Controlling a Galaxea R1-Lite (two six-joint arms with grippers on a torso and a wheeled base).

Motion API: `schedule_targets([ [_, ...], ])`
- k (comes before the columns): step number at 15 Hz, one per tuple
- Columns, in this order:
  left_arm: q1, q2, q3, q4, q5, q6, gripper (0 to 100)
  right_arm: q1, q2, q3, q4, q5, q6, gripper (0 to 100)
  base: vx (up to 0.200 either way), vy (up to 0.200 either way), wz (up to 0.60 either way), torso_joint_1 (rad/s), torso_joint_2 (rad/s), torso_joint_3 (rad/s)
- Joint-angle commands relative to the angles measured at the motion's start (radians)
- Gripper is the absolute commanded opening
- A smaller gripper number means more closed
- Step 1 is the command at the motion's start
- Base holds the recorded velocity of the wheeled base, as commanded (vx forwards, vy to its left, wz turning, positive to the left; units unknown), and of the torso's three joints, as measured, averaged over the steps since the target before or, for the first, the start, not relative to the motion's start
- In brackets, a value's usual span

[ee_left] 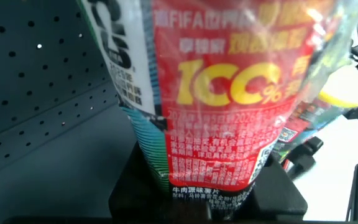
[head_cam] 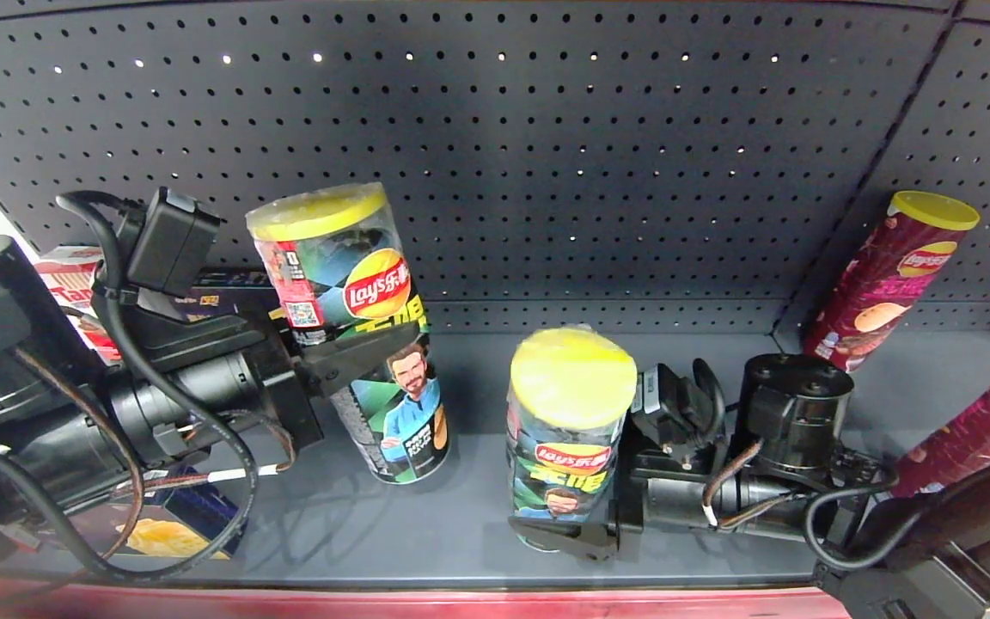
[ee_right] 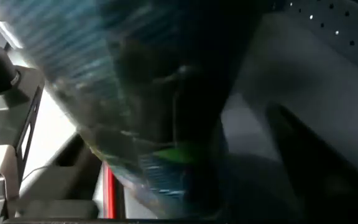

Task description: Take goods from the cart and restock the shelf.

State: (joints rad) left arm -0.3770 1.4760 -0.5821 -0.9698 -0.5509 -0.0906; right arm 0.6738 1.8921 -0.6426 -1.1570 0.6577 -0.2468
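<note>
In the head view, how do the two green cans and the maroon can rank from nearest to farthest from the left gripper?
1. Left green can, clamped in the left gripper itself.
2. Right green can, mid-shelf, between the right gripper's open fingers.
3. Maroon can, leaning at the far right rear.

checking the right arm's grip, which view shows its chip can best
Head view: the right can shows nearly whole, yellow lid to base, with the right gripper open low around it. The right wrist view gives a blurred close stretch of its wall. The left wrist view faces the left can.
</note>
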Motion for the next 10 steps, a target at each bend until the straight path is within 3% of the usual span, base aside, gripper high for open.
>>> schedule_targets([
  [1,0.000,0.000,-0.001,-0.001,0.000,-0.001,0,0.000,-0.021,0.006,-0.004,-0.003,-0.002,100,0.000,0.000,0.00,0.000,0.00,0.000],
  [7,0.000,-0.002,0.011,-0.003,-0.001,0.000,0,-0.003,-0.192,0.141,0.002,-0.049,0.001,100,0.000,0.000,0.00,0.000,0.00,0.000],
  [10,0.000,-0.006,0.013,-0.003,-0.001,0.000,0,-0.003,-0.329,0.207,0.030,-0.133,0.020,100,0.000,0.000,0.00,0.000,0.00,0.000],
])
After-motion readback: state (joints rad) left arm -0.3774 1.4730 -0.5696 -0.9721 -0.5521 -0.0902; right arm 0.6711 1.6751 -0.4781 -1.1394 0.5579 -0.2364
